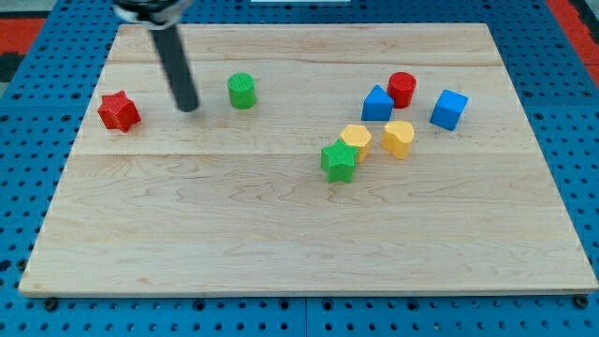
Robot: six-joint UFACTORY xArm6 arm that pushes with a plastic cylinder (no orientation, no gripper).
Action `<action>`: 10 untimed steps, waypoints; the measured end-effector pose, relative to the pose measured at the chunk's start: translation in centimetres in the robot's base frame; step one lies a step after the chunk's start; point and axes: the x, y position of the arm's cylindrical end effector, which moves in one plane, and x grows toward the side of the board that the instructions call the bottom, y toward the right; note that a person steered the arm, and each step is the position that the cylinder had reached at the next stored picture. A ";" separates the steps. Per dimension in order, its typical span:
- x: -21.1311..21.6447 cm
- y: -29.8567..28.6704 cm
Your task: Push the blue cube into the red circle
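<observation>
Board [281, 234], wooden, lower half of frame bare. My tip [188, 107], a gripperless rod holding nothing, upper left, between red star [119, 110] and green cylinder [241, 91]. Blue cube [449, 109] upper right, apart from red cylinder [401, 89], which touches a second blue block [377, 104]. Yellow blocks [356, 139] [399, 139] and green star [339, 161] below them.
</observation>
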 end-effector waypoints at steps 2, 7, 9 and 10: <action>-4.0 5.9; -0.2 16.3; -5.0 21.5; -4.9 35.6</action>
